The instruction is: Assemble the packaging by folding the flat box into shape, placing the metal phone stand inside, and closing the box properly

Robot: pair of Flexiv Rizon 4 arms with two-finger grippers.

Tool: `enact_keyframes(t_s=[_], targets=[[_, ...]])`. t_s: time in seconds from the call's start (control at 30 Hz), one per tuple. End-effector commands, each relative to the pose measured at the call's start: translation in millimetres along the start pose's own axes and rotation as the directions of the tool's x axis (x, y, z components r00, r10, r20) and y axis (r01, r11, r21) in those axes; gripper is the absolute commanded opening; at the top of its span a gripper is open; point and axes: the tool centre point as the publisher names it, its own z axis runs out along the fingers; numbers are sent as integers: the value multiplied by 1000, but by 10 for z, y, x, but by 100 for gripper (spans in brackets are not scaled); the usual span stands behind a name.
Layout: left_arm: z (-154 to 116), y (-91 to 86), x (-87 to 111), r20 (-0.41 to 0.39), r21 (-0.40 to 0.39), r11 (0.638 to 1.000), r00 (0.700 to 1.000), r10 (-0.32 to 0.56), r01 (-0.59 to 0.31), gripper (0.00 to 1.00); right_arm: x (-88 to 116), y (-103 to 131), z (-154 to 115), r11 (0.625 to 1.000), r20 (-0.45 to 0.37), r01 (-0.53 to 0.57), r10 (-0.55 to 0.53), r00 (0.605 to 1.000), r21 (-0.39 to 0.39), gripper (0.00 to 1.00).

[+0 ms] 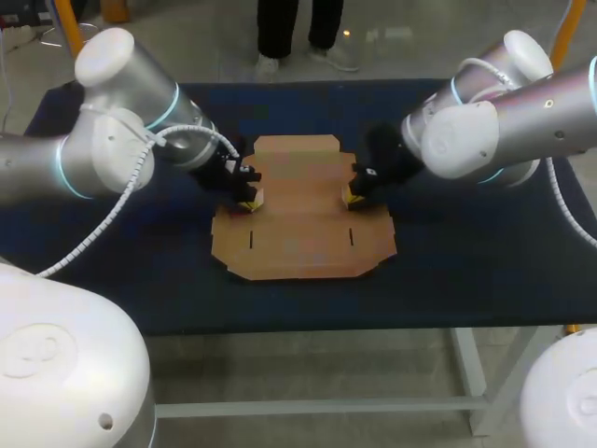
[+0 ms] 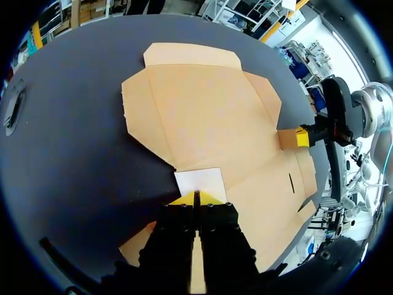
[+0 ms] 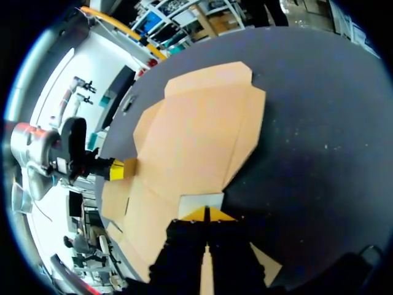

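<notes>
Dark table (image 1: pixel 466 245) carries a flat tan box (image 1: pixel 300 229), both jaws clenched on its side flaps.

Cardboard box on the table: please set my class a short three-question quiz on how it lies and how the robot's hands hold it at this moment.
1. True or false: the cardboard box is already folded into shape.
2. Pick one: the left hand is A) shut on a small side flap of the box, B) shut on the far end flap, C) open, holding nothing.
3. Count: how many short slits are cut in the box's near panel, as the head view shows it?

Key: 1 false, it lies flat; 2 A; 3 two.
</notes>
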Motion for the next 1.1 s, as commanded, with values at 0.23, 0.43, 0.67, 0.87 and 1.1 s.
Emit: enact_keyframes(t_s=[0.23,0.43,0.67,0.87,1.1], targets=[[34,-49,36,17,-4,1000,1000,-4,4,0,31,-12,21,1000,17,-1,1,1000,-4,0],[73,-59,68,16,-10,1000,1000,5,-5,0,74,-4,63,1000,38,11,-11,999,-3,0],[111,-68,79,18,-19,1000,1000,8,-8,0,100,3,126,1000,70,23,-23,997,2,0],[154,-77,77,26,-21,1000,1000,4,-3,0,88,13,195,1000,101,26,-27,995,10,0],[199,-107,102,53,-19,1000,999,2,-1,0,65,47,232,999,137,33,-34,990,11,0]])
